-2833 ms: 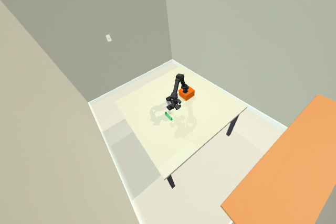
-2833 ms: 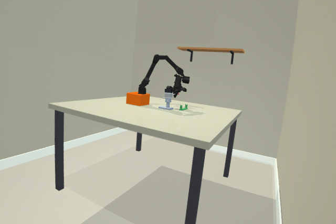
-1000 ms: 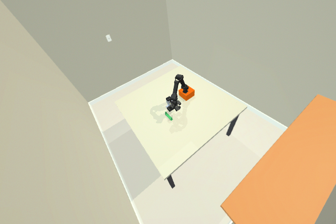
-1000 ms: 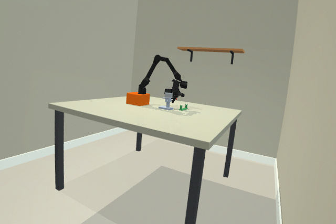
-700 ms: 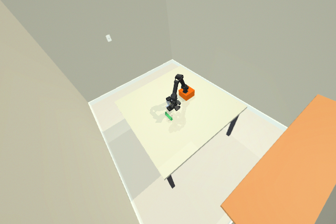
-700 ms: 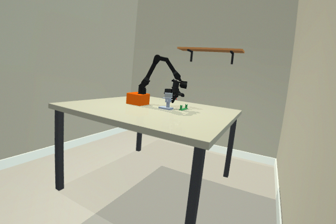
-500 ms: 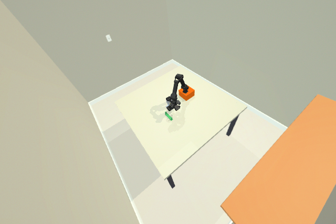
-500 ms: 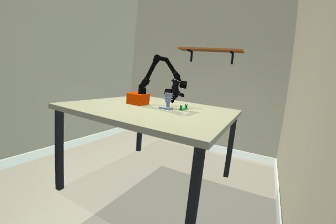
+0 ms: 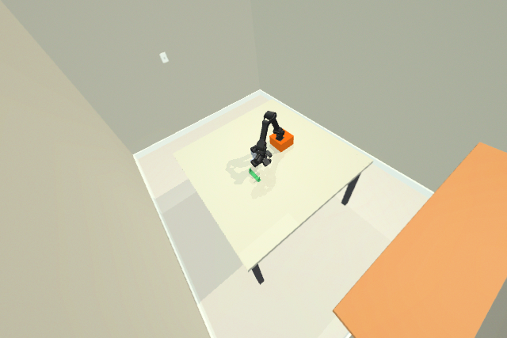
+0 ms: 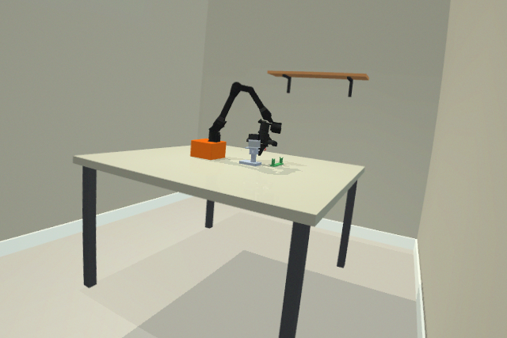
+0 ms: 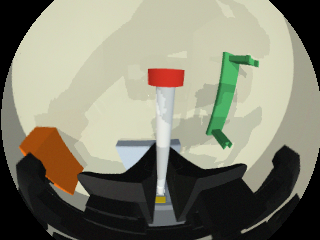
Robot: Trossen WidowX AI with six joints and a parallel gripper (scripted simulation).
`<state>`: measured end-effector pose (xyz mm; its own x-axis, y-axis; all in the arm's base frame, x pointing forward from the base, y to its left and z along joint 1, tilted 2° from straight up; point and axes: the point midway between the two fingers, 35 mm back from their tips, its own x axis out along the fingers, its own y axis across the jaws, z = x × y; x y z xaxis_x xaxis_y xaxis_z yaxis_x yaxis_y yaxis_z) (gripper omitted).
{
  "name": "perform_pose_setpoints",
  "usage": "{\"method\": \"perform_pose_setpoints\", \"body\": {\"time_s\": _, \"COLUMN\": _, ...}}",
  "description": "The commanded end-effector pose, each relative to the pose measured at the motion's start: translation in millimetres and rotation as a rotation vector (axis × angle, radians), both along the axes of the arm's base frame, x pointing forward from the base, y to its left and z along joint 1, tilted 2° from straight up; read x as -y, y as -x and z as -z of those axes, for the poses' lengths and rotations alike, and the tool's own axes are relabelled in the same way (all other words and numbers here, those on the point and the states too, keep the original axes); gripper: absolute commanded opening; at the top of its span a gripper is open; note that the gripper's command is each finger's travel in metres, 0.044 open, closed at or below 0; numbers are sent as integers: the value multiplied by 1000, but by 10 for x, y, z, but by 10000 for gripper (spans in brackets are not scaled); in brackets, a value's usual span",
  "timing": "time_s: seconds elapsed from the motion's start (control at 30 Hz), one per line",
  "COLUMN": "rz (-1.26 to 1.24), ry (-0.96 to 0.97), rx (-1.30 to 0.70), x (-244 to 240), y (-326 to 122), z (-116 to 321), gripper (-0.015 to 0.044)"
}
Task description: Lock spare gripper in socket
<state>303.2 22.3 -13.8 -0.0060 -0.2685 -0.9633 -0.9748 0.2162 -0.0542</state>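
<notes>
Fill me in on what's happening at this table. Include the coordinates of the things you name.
The black arm's gripper (image 9: 261,161) (image 10: 260,153) (image 11: 159,146) is shut on the white pin with a red head (image 11: 165,117), close by the pale grey mount (image 10: 253,148) (image 11: 132,152). Whether the pin's tip is free of the mount, I can't tell. The green cradle (image 9: 254,175) (image 10: 276,164) (image 11: 225,95) stands beside them on the table (image 9: 310,170) (image 10: 163,170), holding nothing.

Bright overhead light; soft overlapping shadows (wrist view: edges bowed).
</notes>
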Motion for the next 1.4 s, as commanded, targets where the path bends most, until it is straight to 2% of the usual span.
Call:
{"method": "perform_pose_setpoints", "body": {"time_s": 0.0, "rz": -6, "ry": 5, "rx": -1, "x": 32, "y": 9, "z": 1, "gripper": 0}}
{"method": "perform_pose_setpoints", "body": {"time_s": 1.37, "rz": -6, "ry": 3, "rx": -1, "x": 257, "y": 52, "z": -1, "gripper": 0}}
